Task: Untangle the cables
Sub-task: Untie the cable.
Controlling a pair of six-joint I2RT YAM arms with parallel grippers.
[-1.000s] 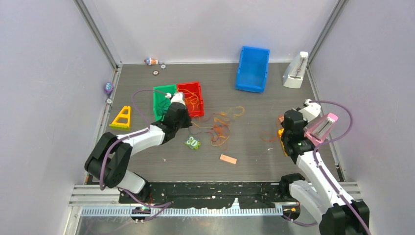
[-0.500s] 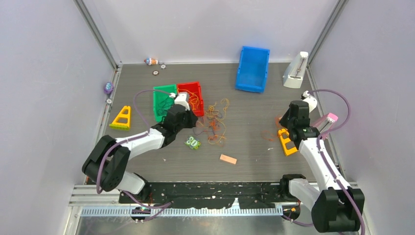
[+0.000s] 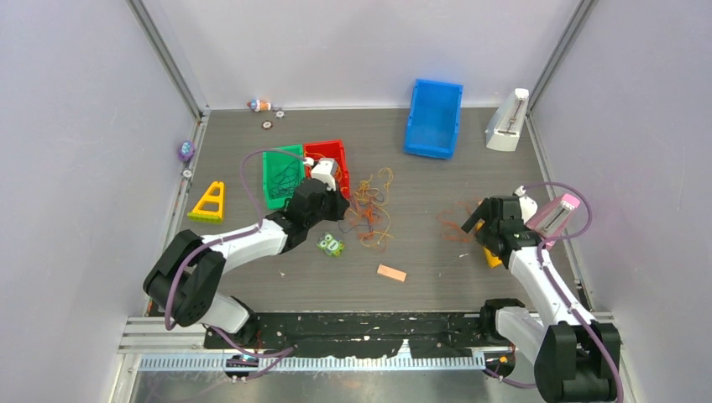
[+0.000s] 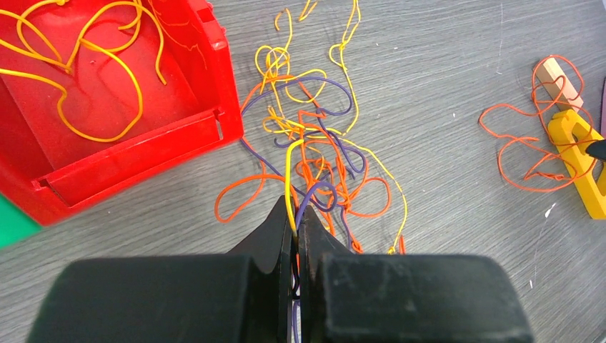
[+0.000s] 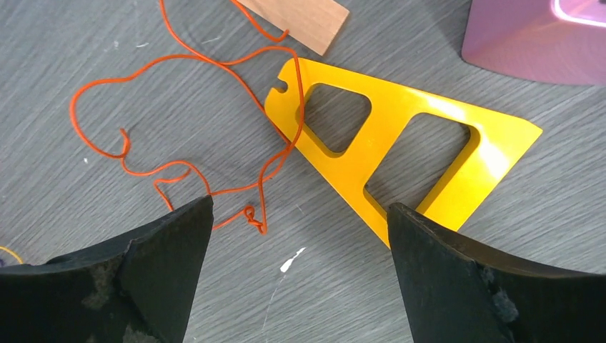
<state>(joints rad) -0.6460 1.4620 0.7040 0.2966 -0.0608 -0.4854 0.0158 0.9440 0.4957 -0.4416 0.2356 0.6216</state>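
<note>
Cables (image 3: pixel 369 214) lie in a messy heap on the gray desk (image 3: pixel 420 176), right in front of the left hand (image 3: pixel 342 204). A red bin (image 3: pixel 327 147) and a green bin (image 3: pixel 275 189) sit just beside that hand, on its left. The right hand (image 3: pixel 473 225) is well apart from the heap. It is near one loose orange cable (image 3: pixel 453 220) and a yellow frame (image 3: pixel 494 258).

From the left hand's own camera, its two fingers are squeezed tight on some of the cables, one yellow and one purple. The rest of the heap spreads out just ahead of the hand, with orange, yellow and purple all mixed up. The red bin is ahead and to the left, with more yellow strands (image 4: pixel 93 71) inside it.

From the right hand's own camera, that hand is spread wide. The orange cable lies flat on the desk ahead of the finger at the left of the view. One loop of it lies across a corner of the yellow frame. The frame is ahead of the other finger. A small wood block (image 5: pixel 300 18) and a pink thing (image 5: pixel 536 36) lie farther ahead.
</note>
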